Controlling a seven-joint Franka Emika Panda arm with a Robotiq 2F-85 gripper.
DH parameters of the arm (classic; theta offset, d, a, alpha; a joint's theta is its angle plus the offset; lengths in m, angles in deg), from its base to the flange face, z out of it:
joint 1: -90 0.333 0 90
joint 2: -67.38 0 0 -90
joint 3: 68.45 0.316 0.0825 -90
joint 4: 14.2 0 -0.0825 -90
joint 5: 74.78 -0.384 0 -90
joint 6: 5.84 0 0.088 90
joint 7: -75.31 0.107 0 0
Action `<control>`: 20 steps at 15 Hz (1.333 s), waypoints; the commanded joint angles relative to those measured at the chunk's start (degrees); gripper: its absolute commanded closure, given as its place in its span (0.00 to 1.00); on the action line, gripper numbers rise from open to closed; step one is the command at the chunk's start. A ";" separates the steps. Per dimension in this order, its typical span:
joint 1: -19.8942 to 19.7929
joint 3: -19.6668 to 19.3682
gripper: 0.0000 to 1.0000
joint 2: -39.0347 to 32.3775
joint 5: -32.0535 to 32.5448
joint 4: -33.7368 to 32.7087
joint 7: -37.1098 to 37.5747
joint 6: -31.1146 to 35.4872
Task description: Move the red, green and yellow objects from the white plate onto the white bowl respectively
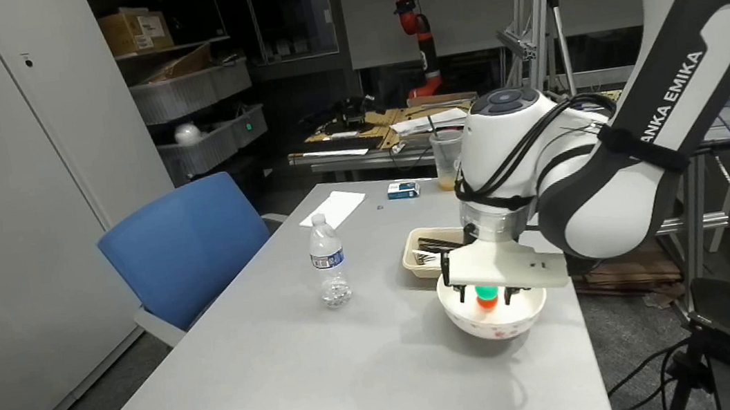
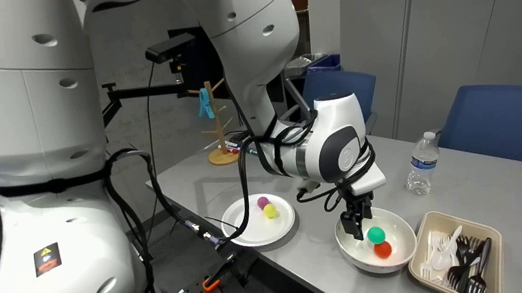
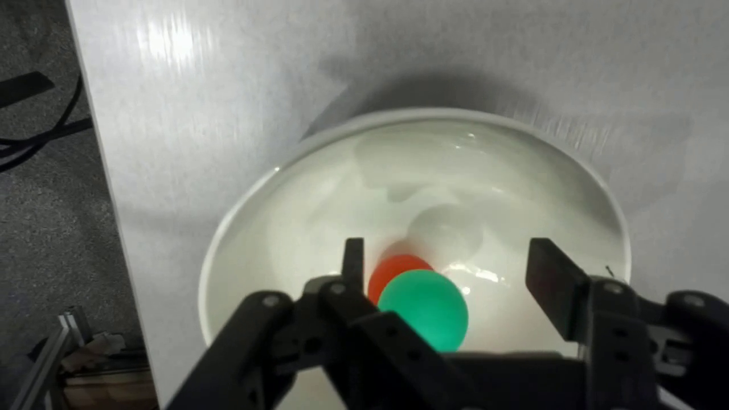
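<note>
Gripper [image 3: 450, 267], jaws apart over white bowl [image 3: 307, 228], clearance beside green ball [image 3: 424, 307]; table edge [image 3: 114, 171] near.

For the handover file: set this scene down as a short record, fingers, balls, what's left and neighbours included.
Fingers: spread apart at the white bowl, gripping nothing
Red ball: in the bowl
Green ball: within the bowl's outline, by the red one; contact unclear
Yellow ball: on the white plate
Purple ball: on the plate beside the yellow; not in the task
Left to move: yellow ball
Neighbours: upright water bottle, cutlery tray
</note>
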 commanded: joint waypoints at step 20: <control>4.13 11.73 0.00 25.98 -15.42 14.34 -15.76 -8.23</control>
